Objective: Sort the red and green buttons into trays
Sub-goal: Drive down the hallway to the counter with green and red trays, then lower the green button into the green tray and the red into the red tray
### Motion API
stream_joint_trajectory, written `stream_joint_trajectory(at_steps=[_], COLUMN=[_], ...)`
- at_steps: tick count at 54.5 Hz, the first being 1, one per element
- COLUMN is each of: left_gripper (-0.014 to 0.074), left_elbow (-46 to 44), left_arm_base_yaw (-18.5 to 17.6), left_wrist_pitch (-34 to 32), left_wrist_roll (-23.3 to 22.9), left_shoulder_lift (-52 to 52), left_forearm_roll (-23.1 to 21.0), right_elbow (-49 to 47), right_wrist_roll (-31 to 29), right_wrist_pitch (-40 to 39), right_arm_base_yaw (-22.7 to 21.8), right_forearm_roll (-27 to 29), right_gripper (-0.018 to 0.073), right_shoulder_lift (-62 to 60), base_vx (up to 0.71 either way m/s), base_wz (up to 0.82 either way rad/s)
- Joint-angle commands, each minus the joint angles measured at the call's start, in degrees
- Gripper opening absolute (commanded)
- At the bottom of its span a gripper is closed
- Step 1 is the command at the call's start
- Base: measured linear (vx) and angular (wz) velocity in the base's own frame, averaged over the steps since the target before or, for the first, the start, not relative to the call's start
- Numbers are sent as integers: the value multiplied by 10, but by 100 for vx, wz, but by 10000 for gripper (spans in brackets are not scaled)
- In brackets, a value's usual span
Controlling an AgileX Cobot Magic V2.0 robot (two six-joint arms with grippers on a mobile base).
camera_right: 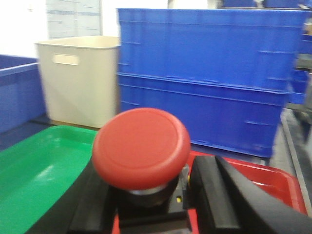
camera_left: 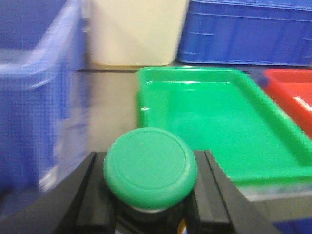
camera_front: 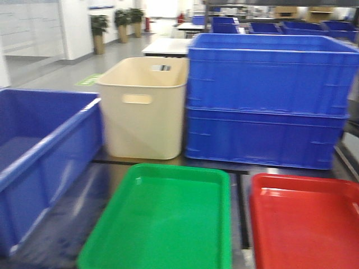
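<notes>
The front view takes in the layout: from the left, a deep blue crate [camera_front: 39,151], a cream tub [camera_front: 146,106] with a handle slot, then 2 stacked blue crates [camera_front: 269,101] at the back of the dark table [camera_front: 106,174]. In front of these lie the green tray [camera_front: 162,218] and, just beside it on the right, the red tray [camera_front: 305,221]. Both buttons and both grippers appear only in the wrist views.

In the left wrist view, the left gripper [camera_left: 151,192] is clamped on the green button [camera_left: 148,161]. Its 2 black fingers [camera_left: 90,195] press the dark base from either side and the round cap faces the camera. The button sits in front of the near rim of the green tray, towards that tray's left corner. The view is blurred, and its height over the table cannot be told.

In the right wrist view, the right gripper [camera_right: 151,200] is clamped on the red button [camera_right: 141,146] in the same way, fingers [camera_right: 209,190] hugging the base under the cap. The red tray shows directly behind and below the gripper, with the green tray off to its left
</notes>
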Motion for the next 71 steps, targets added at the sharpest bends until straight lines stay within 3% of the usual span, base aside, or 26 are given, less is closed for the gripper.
stream_joint_trajectory(at_steps=[1, 21, 71], left_gripper=[0, 0, 0], left_elbow=[-18, -18, -18], left_arm_base_yaw=[-3, -3, -3], left_wrist_pitch=[-46, -46, -61], left_wrist_roll=[-1, -1, -1], left_shoulder_lift=[3, 3, 3], left_forearm_roll=[1, 1, 1], right_elbow=[-20, -20, -20], right_wrist_roll=[-1, -1, -1], right_wrist_pitch=[-35, -35, -37], right_arm_base_yaw=[0, 0, 0], right_forearm_roll=[-12, -12, -12], right_gripper=[-10, -10, -10], right_shoulder_lift=[6, 6, 7], base_vx=[16, 12, 0], base_wz=[-62, -45, 0])
